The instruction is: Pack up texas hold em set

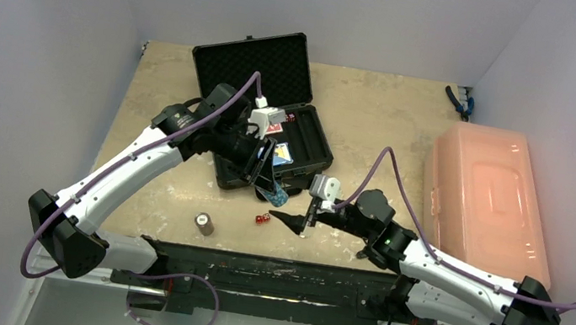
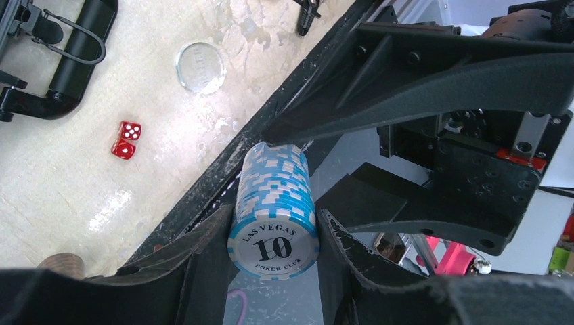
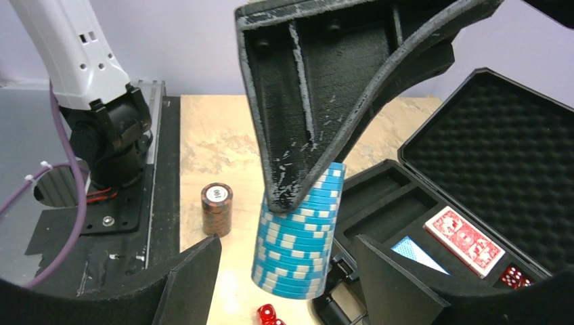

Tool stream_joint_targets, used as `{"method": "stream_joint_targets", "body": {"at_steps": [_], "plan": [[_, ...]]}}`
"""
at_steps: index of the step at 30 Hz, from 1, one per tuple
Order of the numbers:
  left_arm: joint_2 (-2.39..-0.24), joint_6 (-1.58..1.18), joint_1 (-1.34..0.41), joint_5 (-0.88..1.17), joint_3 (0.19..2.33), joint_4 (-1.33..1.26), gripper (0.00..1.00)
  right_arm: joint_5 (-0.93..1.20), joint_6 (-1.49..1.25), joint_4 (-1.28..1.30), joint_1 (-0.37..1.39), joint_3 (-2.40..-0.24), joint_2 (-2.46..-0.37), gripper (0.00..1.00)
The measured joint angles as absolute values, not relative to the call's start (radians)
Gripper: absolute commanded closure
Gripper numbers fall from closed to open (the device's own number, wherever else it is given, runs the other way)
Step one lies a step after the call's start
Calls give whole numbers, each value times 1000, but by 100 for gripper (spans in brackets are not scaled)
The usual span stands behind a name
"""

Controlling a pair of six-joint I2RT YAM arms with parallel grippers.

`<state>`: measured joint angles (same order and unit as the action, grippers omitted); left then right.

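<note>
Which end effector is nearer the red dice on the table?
Right. The right end effector sits just right of the red dice; the left end effector is farther back by the case, gripping blue chips.

One high view, two close wrist views.
Top camera: high behind the arms [image 1: 131, 164], looking down on the whole table [image 1: 376, 115]. Left wrist camera: right against the blue chips [image 2: 274, 203], facing the near table edge. Right wrist camera: low, near, facing the case [image 3: 514, 156]. All three share blue chips and dice [image 2: 126, 140].
</note>
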<state>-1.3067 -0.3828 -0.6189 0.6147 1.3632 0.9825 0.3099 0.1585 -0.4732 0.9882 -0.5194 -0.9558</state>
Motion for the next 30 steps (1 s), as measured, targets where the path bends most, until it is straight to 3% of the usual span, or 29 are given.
{"method": "stream_joint_targets", "body": {"at_steps": [7,17,20,26,30], "plan": [[-1309,-384,-631,626,1363,981,100,251,157,-510,988,-519,-999,30],[-1327,-392,-632,617,1363,948,100,218,139,-531,994,-519,-1035,73],[-1327,-401,-632,614,1363,943,85,216,138,-533,994,-517,-1034,83],[-1343,-413,-638,612,1368,925,40,194,122,-535,994,-501,-1012,93],[-1362,-433,-642,606,1376,908,20,162,114,-538,994,-477,-987,97]]}}
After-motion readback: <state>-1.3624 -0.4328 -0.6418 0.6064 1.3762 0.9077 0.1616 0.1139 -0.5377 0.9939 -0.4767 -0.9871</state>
